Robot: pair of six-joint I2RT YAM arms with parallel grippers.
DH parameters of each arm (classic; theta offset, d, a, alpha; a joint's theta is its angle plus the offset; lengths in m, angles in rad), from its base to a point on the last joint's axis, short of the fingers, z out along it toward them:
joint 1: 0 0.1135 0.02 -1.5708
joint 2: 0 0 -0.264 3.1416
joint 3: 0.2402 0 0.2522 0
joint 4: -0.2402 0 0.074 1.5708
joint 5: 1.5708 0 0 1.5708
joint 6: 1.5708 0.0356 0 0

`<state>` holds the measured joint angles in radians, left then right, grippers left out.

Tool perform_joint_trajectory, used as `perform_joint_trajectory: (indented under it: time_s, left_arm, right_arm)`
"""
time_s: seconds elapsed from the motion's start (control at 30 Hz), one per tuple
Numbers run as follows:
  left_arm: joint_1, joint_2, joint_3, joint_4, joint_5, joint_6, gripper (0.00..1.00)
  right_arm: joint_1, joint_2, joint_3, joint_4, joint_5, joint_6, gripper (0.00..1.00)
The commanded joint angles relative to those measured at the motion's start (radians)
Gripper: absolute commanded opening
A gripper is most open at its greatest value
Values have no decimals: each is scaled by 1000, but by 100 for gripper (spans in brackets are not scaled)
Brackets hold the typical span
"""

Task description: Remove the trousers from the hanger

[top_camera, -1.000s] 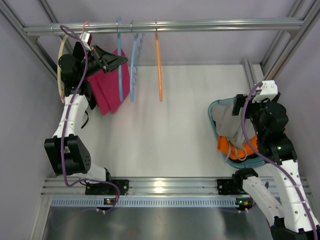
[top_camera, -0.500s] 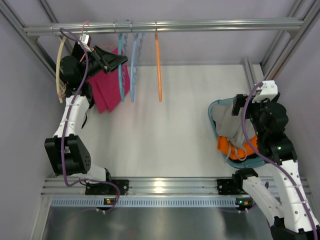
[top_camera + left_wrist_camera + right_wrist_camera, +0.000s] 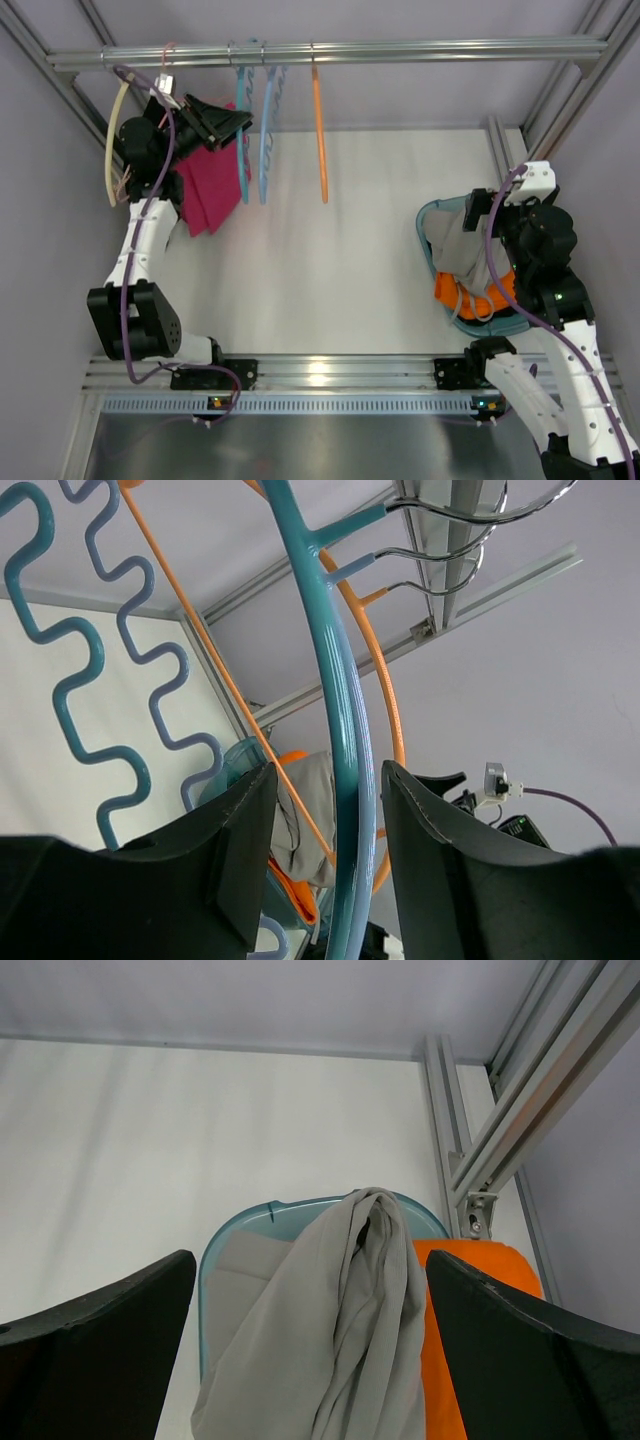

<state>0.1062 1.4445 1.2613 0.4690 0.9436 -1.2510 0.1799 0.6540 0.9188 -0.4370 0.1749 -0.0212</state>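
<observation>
**Item 1, trousers**: soft light-grey fabric garment, bunched and draped over the rim of a teal plastic basket. The basket stands at the right of the white tabletop. The trousers lie against a bright orange garment in the same basket, off the hanger and well apart from it.

**Item 2, hanger**: thin teal plastic clothes hanger, hung by a metal hook on the silver rail, towards the left end.

**Item 3, left fingers**: 2 black fingers, partly apart, 1 on each side of the hanger's teal bar. A slim gap shows on both sides, so they are not clamped on it.

**Item 4, right fingers**: 2 black fingers, spread wide, hovering over the basket. The trousers lie below and between them, untouched.

**Item 5, other stock on the rail:**
- Paler sky-blue wavy hanger, just right of the teal one.
- Orange hanger, further right.
- Magenta-pink cloth, just left of the teal hanger and partly behind the left arm.
- Cream hoop, far left.

**Item 6, markings:** white housing on the right wrist; any lettering is too small to read.
</observation>
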Motion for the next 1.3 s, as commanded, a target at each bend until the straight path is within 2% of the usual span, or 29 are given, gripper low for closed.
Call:
perform_joint_trajectory:
  time_s: [0.0, 0.07, 0.23, 0.33, 0.5, 0.67, 0.87, 1.27]
  left_arm:
    - [1, -52, 0, 3, -40, 54, 51]
    - [0, -64, -3, -18, -48, 79, 47]
    - [-17, -113, -10, -108, -89, 192, 47]
    - [-46, -134, 13, -214, -115, 310, 51]
    - [-51, -142, 47, -342, -175, 389, 69]
    - [-60, -160, 70, -452, -245, 496, 69]
    - [-100, -157, 147, -665, -391, 665, 67]
    - [-224, -182, 204, -810, -643, 858, 58]
  right_arm:
    - [-11, -13, 38, 9, -9, 14, 99]
    - [-13, -17, 38, 9, -9, 14, 99]
    - [-11, -25, 37, 6, -9, 14, 100]
    - [-11, -30, 34, 4, -9, 15, 99]
    - [-11, -34, 35, 4, -11, 15, 99]
    - [-13, -42, 34, 3, -9, 15, 99]
    - [-11, -47, 31, 1, -9, 15, 99]
    - [-11, -50, 22, 4, -9, 17, 99]
